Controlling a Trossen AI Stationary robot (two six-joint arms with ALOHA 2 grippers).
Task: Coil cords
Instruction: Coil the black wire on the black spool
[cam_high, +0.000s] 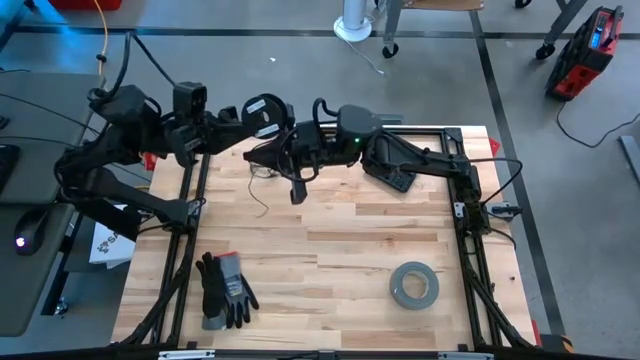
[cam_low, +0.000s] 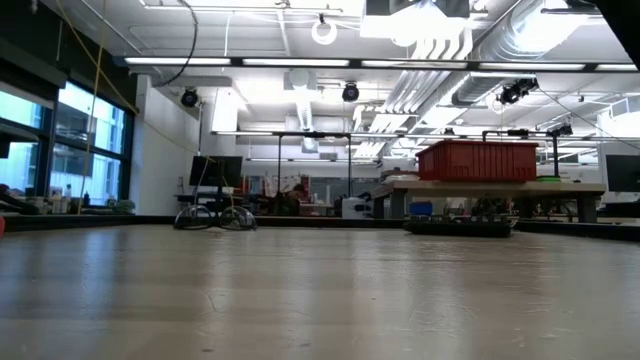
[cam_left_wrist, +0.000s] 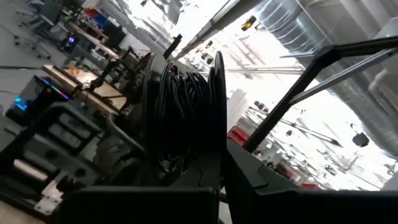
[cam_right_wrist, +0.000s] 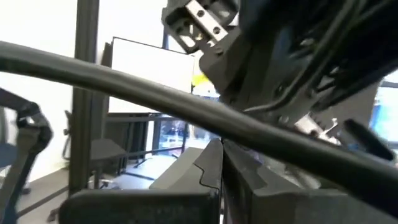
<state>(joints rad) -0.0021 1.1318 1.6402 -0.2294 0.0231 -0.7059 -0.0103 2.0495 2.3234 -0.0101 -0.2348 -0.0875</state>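
My left gripper (cam_left_wrist: 217, 180) is held high over the table's far left, shut on a small round black spool (cam_high: 265, 113) with dark thin cord wound on it (cam_left_wrist: 183, 106). A loose stretch of the cord (cam_high: 262, 192) trails down from below the spool onto the wooden table (cam_high: 330, 250). My right gripper (cam_high: 272, 155) reaches in from the right, just beside and below the spool, its fingers shut (cam_right_wrist: 221, 165). The low view shows neither gripper. My left gripper pinches the spool by its rim (cam_left_wrist: 214, 163) between the two fingers. The spool stands on edge above the fingers, lifted clear of the table, its flat side facing the camera in the high view. My right gripper is shut close to the cord; I cannot tell whether it touches it.
A grey tape roll (cam_high: 413, 285) lies at the near right and a pair of black and grey gloves (cam_high: 225, 290) at the near left. A dark flat device (cam_high: 398, 180) lies under the right arm. Black frame rails (cam_high: 185, 230) run along both table sides.
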